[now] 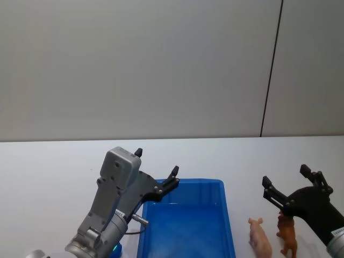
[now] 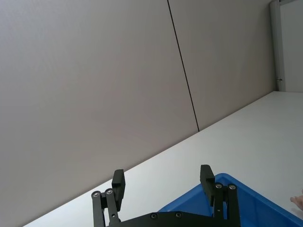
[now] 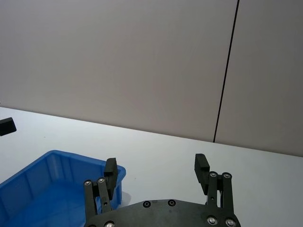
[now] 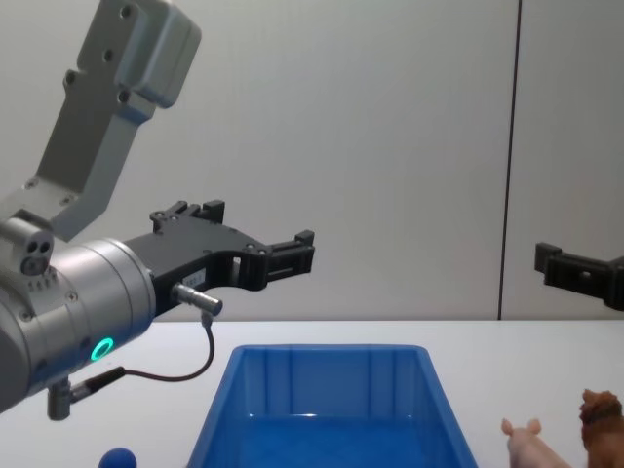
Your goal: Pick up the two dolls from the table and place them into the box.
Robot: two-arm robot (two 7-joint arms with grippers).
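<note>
Desk: white, grey wall behind.
Left pincer: fingers apart, raised above left rim of blue box.
Right pincer: fingers apart, raised; lion stands just below.
Pig: standing below and left of that pincer, beside lion, outside box.

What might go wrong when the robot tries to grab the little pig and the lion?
1. The pale pink toy pig and the brown shaggy-maned toy lion stand close together beside the glossy blue plastic box. The open right gripper could knock one over while closing on the other.
2. The open left gripper hangs above the box's left side, so the arms might crowd each other at the drop.
</note>
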